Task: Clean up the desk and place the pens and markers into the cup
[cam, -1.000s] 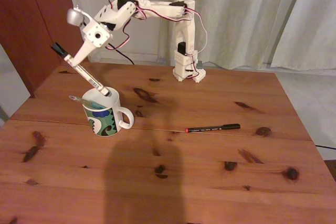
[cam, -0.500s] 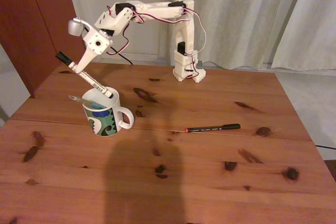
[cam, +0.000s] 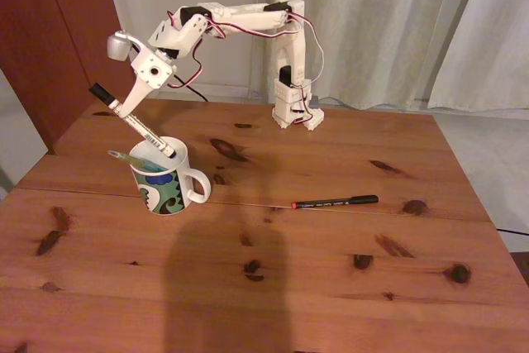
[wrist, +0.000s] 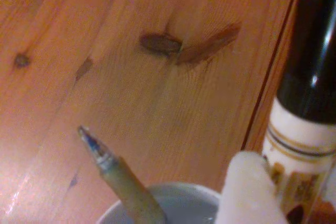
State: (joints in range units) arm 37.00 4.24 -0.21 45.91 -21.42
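In the fixed view the white cup (cam: 165,183) with the wavy pattern stands on the left of the wooden desk (cam: 289,287). The green-teal pen (cam: 124,155) leans in it, tip up to the left. The thick white marker (cam: 145,130) slants with its lower end inside the cup and its black cap up to the left. My gripper (cam: 124,105) is shut on the marker just below the cap. The thin black pen (cam: 335,202) lies flat right of the cup. In the wrist view a white fingertip (wrist: 247,192) touches the marker (wrist: 302,129), beside the pen (wrist: 121,177) and cup rim (wrist: 178,195).
The arm's base (cam: 296,113) is clamped at the desk's far edge, in front of pale curtains. A dark red cabinet (cam: 50,31) stands beyond the left corner. A person-shaped shadow falls across the near middle of the desk.
The gripper has come down and slightly right with the marker, sinking its lower end deeper into the cup. The cup and both pens have stayed still.
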